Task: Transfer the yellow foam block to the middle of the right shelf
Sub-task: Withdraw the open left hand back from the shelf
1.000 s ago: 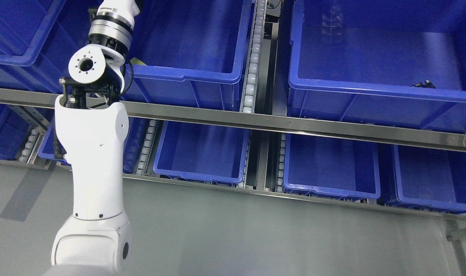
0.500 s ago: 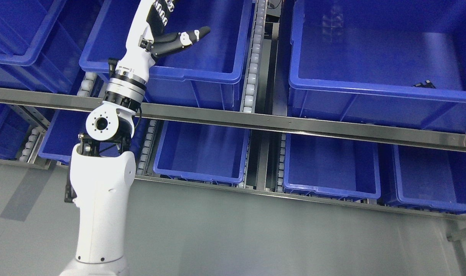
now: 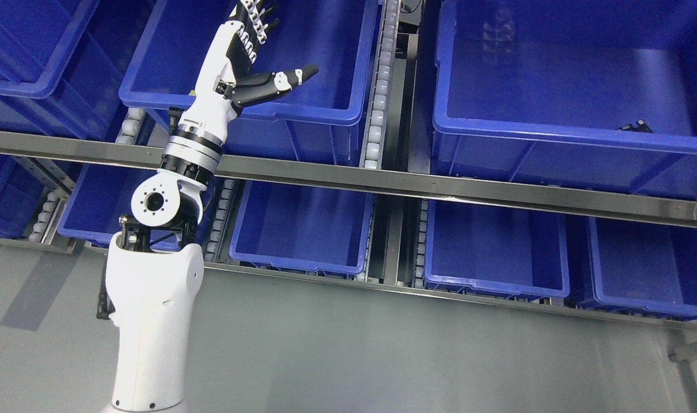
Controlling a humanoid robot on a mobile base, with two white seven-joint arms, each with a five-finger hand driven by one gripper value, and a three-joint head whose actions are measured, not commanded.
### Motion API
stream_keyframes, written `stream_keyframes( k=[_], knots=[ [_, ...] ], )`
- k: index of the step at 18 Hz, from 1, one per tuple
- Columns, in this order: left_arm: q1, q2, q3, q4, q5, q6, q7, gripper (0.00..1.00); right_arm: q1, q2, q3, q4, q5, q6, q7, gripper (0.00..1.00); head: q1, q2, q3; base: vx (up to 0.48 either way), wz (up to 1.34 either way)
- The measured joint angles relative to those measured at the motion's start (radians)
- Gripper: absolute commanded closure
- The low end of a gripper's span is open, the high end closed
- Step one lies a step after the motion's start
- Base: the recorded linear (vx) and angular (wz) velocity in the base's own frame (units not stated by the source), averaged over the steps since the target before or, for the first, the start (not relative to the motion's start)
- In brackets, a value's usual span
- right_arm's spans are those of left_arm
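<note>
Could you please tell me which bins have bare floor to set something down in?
The lower-shelf bins show bare floors. The big upper right bin is bare except a small dark item at its front right. The left robot hand crowds the upper left bin.

Upper blue bins point(image 3: 566, 74) stand open-topped with bare floors; the steel shelf rail point(image 3: 417, 183) crosses below them, and a roller track point(image 3: 377, 109) divides the two.
</note>
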Motion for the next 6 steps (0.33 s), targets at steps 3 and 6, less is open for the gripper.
stream_keyframes(
  k=[3, 6],
  knots=[
    [0.002, 0.000, 0.008, -0.008, 0.000, 0.011, 0.000, 0.00, 0.000, 0.000, 0.000, 0.000, 0.000, 0.000, 0.000, 0.00, 0.0000, 0.000, 0.000, 0.000, 0.00],
    [0.001, 0.000, 0.015, -0.013, 0.001, 0.017, 0.001, 0.00, 0.000, 0.000, 0.000, 0.000, 0.000, 0.000, 0.000, 0.00, 0.0000, 0.000, 0.000, 0.000, 0.00]
  ],
)
